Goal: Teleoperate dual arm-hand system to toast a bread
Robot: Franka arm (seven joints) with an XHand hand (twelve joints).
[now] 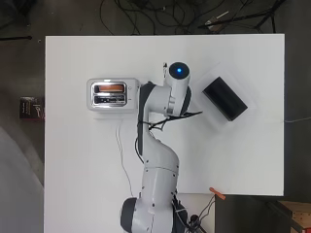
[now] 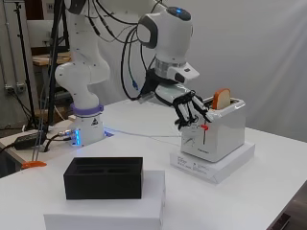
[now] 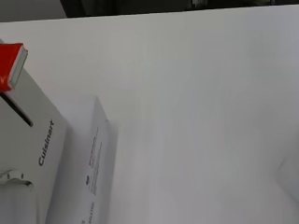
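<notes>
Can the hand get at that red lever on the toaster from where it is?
Probably yes: the hand hangs right beside the red lever on the toaster, with nothing between them.

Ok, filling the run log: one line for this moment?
hand: fingers curled at red lever | bread: upright in toaster slot | lever: up

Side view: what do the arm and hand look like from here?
The glossy white arm has rounded segments, a purple ring and blue lights near its base, a blue light on its top joint, and loose black cables. The hand has black fingers with white parts.
</notes>
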